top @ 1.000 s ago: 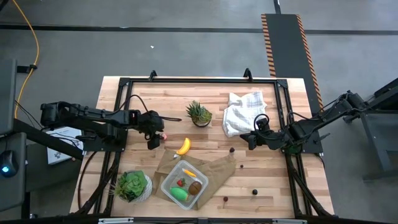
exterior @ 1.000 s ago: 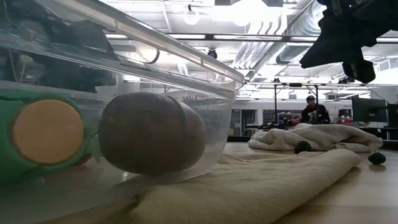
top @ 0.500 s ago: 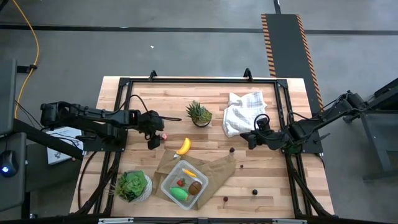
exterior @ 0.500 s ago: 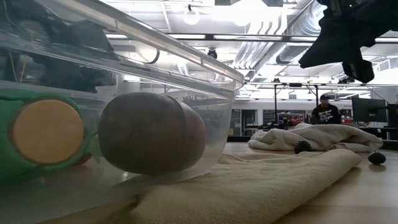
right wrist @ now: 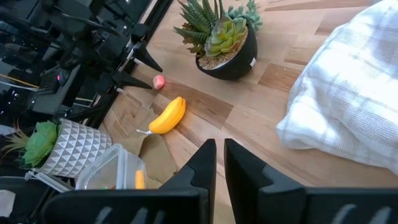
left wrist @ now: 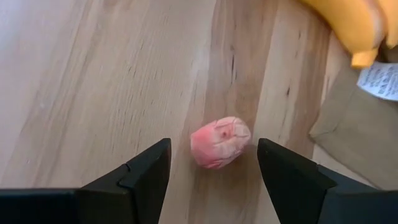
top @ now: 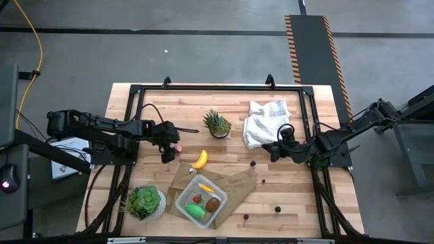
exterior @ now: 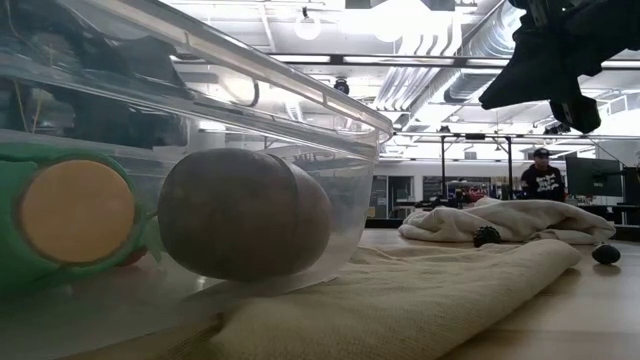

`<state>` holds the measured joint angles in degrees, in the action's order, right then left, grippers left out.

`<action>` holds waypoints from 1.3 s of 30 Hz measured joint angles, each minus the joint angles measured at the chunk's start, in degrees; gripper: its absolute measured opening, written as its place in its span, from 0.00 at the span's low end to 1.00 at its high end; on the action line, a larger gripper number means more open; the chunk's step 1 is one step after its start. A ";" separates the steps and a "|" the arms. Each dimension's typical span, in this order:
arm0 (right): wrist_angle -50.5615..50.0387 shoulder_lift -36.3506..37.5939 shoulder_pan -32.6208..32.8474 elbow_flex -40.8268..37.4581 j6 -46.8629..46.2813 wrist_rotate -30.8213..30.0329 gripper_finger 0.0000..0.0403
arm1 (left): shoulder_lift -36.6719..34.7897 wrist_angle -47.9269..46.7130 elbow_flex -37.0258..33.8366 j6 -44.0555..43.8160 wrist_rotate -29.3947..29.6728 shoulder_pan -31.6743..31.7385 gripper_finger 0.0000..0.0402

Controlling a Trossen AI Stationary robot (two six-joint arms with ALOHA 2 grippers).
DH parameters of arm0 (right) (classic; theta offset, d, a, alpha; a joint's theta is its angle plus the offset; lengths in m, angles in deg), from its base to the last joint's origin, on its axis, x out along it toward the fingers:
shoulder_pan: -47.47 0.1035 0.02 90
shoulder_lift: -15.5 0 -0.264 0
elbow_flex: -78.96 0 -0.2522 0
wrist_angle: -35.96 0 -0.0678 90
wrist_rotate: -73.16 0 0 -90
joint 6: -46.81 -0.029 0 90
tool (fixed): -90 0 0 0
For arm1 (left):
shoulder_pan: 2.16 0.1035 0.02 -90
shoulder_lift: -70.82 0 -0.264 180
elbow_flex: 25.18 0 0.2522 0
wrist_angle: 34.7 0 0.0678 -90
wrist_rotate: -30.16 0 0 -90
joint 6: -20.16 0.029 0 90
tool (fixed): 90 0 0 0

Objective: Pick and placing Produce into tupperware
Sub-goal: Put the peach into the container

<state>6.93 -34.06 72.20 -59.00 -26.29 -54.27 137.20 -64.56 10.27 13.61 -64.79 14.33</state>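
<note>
left gripper (left wrist: pixel 211 165): fingers apart, straddling pink piece (left wrist: pixel 220 142) on table (top: pixel 298 203) | right gripper (right wrist: pixel 219 162): fingers together, near white cloth (top: pixel 266 120)

My left gripper (left wrist: pixel 211 163) has opened a little wider, still partly spread, over the last second, fingers now straddling the small pink piece (left wrist: pixel 220 142) on the table without touching it. My left arm (top: pixel 102 125) has crept slightly toward 3 o'clock in the high view; its base end sits a touch further in than before. In the low view, the person (exterior: pixel 543 178) in the room behind has walked across toward 3 o'clock.
</note>
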 joint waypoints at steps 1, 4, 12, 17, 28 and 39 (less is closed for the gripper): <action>0.02 0.00 -0.02 0.00 -0.19 0.00 0.05 | 0.23 0.00 0.00 -0.26 0.00 0.00 0.57; 0.02 0.00 -0.01 0.00 -0.34 0.02 0.05 | 0.27 0.08 0.00 -0.34 0.00 0.00 0.56; 0.02 0.00 0.00 0.00 -0.15 0.04 0.05 | 0.27 0.19 0.00 -2.08 0.00 0.00 0.57; 0.02 0.00 -0.02 0.00 -0.15 -0.40 0.05 | 0.27 0.81 0.00 -5.13 -0.21 0.00 0.57; 0.02 0.00 0.00 0.00 0.01 -1.40 0.05 | 0.27 2.12 0.00 -7.37 -0.06 0.00 0.57; 0.02 0.00 0.00 0.00 0.03 -1.40 0.05 | 0.27 2.01 0.00 -8.76 1.11 -0.02 0.57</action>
<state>6.96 -34.06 72.20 -59.00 -26.27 -55.67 137.47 -62.55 10.27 4.85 -63.68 14.31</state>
